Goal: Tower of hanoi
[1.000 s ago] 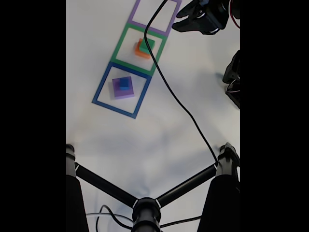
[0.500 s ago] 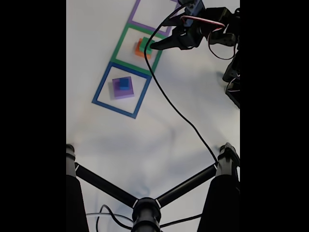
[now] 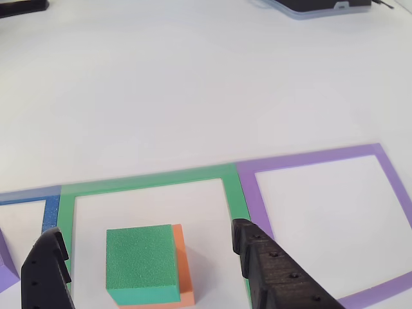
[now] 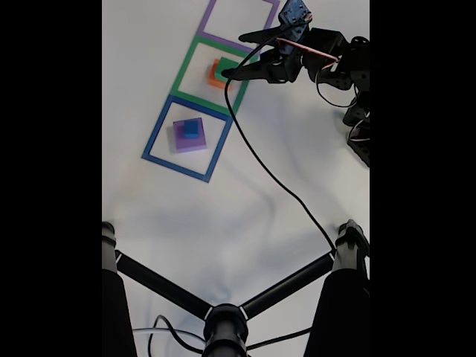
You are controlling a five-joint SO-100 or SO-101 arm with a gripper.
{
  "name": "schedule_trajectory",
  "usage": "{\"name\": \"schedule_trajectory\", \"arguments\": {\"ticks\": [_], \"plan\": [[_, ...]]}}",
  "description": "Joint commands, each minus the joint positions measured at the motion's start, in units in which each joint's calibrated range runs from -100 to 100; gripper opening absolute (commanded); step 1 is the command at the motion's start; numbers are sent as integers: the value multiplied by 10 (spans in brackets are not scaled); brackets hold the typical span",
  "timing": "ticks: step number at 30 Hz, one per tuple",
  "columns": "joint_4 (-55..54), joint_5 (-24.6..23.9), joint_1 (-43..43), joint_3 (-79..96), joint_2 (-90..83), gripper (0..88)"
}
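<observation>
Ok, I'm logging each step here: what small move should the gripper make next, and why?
Probably lower a little, then close: the open gripper has a finger on either side of the green block, which sits on the orange block.

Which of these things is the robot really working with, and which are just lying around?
In the job: green block, orange block, blue cube, purple slab, open pincer, tape squares.

Just there: black cable, tripod legs.

White tabletop — evenly lit, perhaps from above — with black tripod legs.
</observation>
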Motion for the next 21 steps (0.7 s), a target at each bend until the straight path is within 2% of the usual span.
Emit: {"name": "schedule_trajectory", "arguments": {"ticks": [1, 6, 9, 14, 21], "plan": [[-87, 8, 5, 7, 49, 304], [-145, 8, 6, 11, 105, 304], [-223, 8, 3, 6, 177, 303], [-254, 8, -4, -15, 237, 300], [-357, 8, -28, -14, 326, 293]]}}
